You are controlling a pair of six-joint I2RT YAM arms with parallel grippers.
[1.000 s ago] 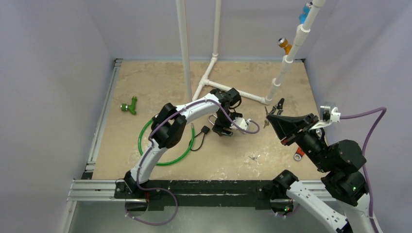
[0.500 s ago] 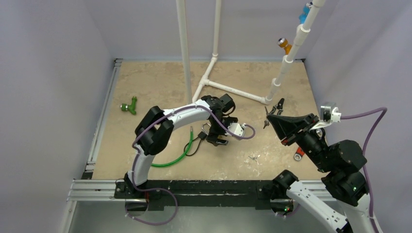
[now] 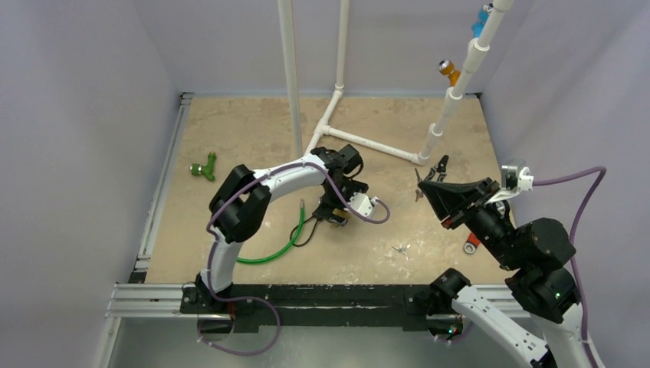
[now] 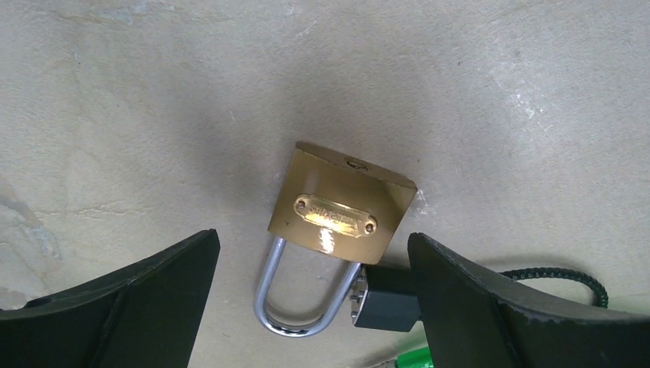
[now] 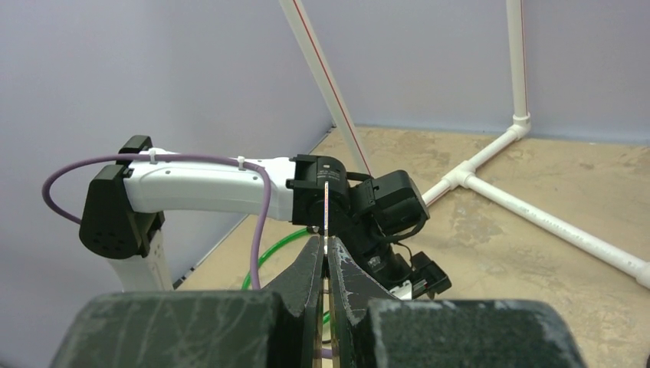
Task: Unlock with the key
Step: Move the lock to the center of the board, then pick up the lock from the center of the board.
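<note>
Padlock (image 4: pixel 337 211) lies flat between spread fingers (image 4: pixel 115 299) of left hand (image 4: pixel 313 236) (shackle toward wrist).

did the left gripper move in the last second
Yes. In the top view the left gripper has shifted left and toward the near edge, farther from the white pipe frame standing on the table.

Pale lavender walls (image 3: pixel 77 115) close the space at 9, 12 and 3 o'clock. The worktop (image 3: pixel 253 123) is mottled beige, stone-like, with pale scuffs. White pipes (image 3: pixel 291 77) rise from it toward 12 o'clock, meeting at a tee (image 3: pixel 335 96). An aluminium rail (image 3: pixel 149 299) runs along the 6 o'clock edge, a side rail (image 3: pixel 163 176) along 9 o'clock. Light is soft and even.
</note>
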